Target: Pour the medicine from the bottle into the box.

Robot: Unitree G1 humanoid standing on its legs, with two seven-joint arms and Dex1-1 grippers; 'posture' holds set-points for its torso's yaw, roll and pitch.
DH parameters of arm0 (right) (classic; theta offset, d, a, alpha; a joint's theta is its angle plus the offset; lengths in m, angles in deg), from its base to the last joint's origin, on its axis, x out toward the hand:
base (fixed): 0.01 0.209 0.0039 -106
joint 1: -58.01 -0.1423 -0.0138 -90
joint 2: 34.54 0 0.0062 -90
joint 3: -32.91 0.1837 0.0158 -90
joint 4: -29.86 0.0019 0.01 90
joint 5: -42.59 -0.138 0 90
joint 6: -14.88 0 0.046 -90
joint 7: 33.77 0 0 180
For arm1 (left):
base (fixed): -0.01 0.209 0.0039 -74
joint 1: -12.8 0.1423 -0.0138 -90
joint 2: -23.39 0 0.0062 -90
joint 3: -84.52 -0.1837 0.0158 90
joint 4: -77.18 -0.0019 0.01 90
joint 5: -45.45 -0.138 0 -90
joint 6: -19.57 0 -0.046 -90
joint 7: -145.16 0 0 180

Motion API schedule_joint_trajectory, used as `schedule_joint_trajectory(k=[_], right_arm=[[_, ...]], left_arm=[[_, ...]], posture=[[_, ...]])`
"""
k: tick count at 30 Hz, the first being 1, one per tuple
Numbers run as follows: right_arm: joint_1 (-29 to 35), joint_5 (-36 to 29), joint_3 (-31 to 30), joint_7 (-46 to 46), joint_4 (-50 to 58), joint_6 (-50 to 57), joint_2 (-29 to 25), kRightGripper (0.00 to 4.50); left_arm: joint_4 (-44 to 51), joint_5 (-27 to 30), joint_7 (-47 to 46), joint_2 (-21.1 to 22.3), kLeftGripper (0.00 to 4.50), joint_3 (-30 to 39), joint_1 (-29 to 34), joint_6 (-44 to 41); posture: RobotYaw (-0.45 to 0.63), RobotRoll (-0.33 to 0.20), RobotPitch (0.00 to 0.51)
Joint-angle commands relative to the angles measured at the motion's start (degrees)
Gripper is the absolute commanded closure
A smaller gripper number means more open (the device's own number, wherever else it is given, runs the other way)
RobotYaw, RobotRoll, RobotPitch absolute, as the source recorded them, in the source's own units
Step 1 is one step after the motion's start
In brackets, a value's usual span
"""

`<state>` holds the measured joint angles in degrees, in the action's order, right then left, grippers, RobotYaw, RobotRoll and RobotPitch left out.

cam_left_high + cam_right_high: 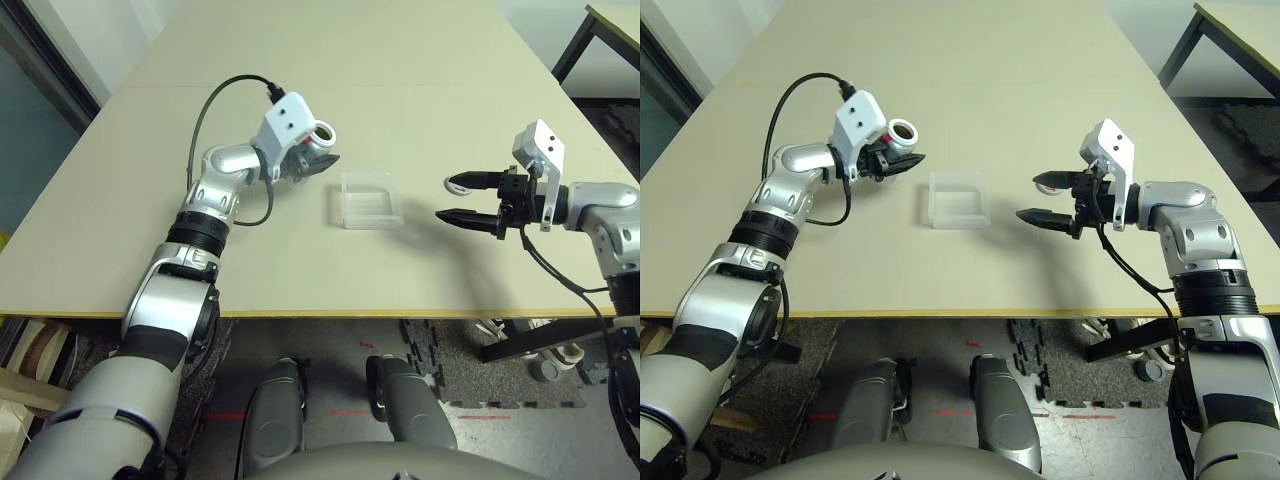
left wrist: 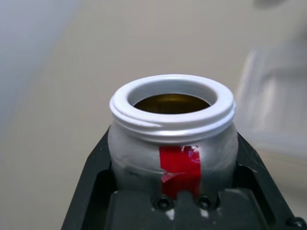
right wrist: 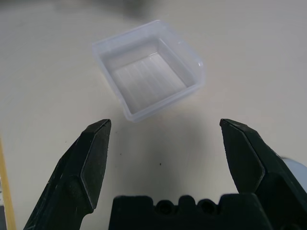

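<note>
Mid-table, well in from every edge, sits the box, light clear plastic that looks apt to skid if nudged. The right gripper hovers beside it, fingers wide apart, empty. The left gripper is clamped round the bottle low on its rigid body, mouth open beside the box — looks like a sound hold.

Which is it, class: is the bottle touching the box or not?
Apart. In the right eye view, the bottle, clamped in the left end effector, is separated from the box by bare table.
</note>
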<state>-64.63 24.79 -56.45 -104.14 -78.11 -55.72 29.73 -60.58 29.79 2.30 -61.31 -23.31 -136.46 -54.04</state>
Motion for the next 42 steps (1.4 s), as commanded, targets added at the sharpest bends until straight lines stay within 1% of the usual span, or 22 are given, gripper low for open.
schedule_joint_trajectory(k=[1, 3, 4, 5, 7, 10, 14, 17, 22, 24, 28, 30, 31, 34, 36, 39, 40, 42], right_arm=[[0.4, 0.1, -0.2, 0.5, 0.1, 0.0, 0.3, 0.0], [0.3, 0.2, -0.3, 0.7, -0.1, 0.0, 0.4, 0.0], [0.3, 0.2, -0.3, 0.8, -0.2, 0.1, 0.5, 0.0], [0.3, 0.3, -0.3, 0.9, -0.2, 0.1, 0.6, 0.0], [0.1, 0.5, -0.4, 1.2, -0.6, -0.1, 0.7, 0.0], [-0.3, 0.7, -0.5, 1.4, -1.1, -0.3, 1.0, 0.0], [-0.8, 0.8, -0.4, 1.7, -1.5, -0.5, 1.3, 0.0], [-0.8, 0.8, -0.3, 1.9, -1.6, -0.6, 1.5, 0.0], [-0.7, 0.7, -0.1, 1.9, -1.7, -0.7, 1.8, 0.0], [-0.7, 0.7, -0.1, 1.9, -1.7, -0.6, 1.9, 0.0], [-0.6, 0.8, -0.1, 1.8, -1.7, -0.5, 1.9, 0.0], [-0.6, 1.0, -0.2, 1.8, -1.8, -0.7, 1.7, 0.0], [-0.6, 1.0, -0.2, 1.7, -1.8, -0.7, 1.7, 0.0], [-0.4, 1.5, -0.5, 1.6, -1.8, -1.1, 1.5, 0.0], [-0.3, 1.8, -0.7, 1.4, -1.8, -1.4, 1.3, 0.0], [-0.2, 2.2, -0.9, 1.2, -2.1, -1.9, 1.3, 0.0], [-0.2, 2.2, -0.9, 1.1, -2.2, -2.0, 1.4, 0.0], [-0.4, 2.4, -1.0, 1.0, -2.5, -2.1, 1.5, 0.0]], left_arm=[[-2.8, -16.1, -14.2, 1.6, 1.84, -9.5, -4.5, 10.3], [-4.0, -27.2, -24.8, 2.4, 1.84, -16.7, -7.8, 14.1], [-4.0, -35.9, -31.8, 3.2, 1.84, -22.8, -10.3, 14.9], [-4.7, -39.8, -35.9, 2.9, 1.84, -25.7, -11.9, 16.0], [-6.8, -44.2, -42.4, 1.2, 1.84, -29.1, -14.7, 16.7], [-10.8, -48.3, -48.9, -1.4, 1.84, -32.4, -16.9, 16.5], [-15.9, -52.9, -53.7, -3.9, 1.84, -36.6, -19.4, 15.8], [-18.9, -54.7, -55.3, -4.8, 1.84, -38.5, -20.5, 15.1], [-21.5, -56.1, -57.0, -4.9, 1.84, -39.9, -21.5, 14.9], [-22.5, -54.1, -55.9, -5.0, 1.84, -38.4, -21.3, 15.7], [-24.2, -47.3, -51.1, -5.0, 1.84, -33.0, -19.9, 17.3], [-25.3, -39.6, -44.4, -4.9, 1.84, -26.6, -18.2, 17.5], [-25.4, -37.0, -41.9, -4.8, 1.84, -24.4, -17.7, 17.3], [-25.9, -21.4, -27.8, -5.4, 1.84, -10.8, -14.8, 13.9], [-24.9, -16.0, -21.9, -5.4, 1.84, -5.9, -13.7, 11.8], [-23.0, -3.6, -12.2, -6.8, 1.84, 4.8, -11.6, 3.7], [-22.4, -0.1, -10.0, -7.4, 1.84, 7.9, -10.9, 1.0], [-20.7, 4.9, -7.6, -8.0, 1.84, 12.4, -9.5, -3.2]], posture=[[-0.13, 0.0, 0.114], [-0.12, 0.0, 0.114], [-0.12, 0.0, 0.115], [-0.12, 0.0, 0.114], [-0.11, 0.0, 0.113], [-0.11, 0.0, 0.111], [-0.11, 0.0, 0.109], [-0.12, 0.0, 0.109], [-0.11, 0.0, 0.111], [-0.11, 0.0, 0.112], [-0.12, 0.0, 0.113], [-0.12, 0.0, 0.114], [-0.12, 0.0, 0.114], [-0.12, 0.0, 0.117], [-0.12, 0.0, 0.117], [-0.11, 0.0, 0.119], [-0.11, 0.0, 0.119], [-0.1, 0.0, 0.119]])
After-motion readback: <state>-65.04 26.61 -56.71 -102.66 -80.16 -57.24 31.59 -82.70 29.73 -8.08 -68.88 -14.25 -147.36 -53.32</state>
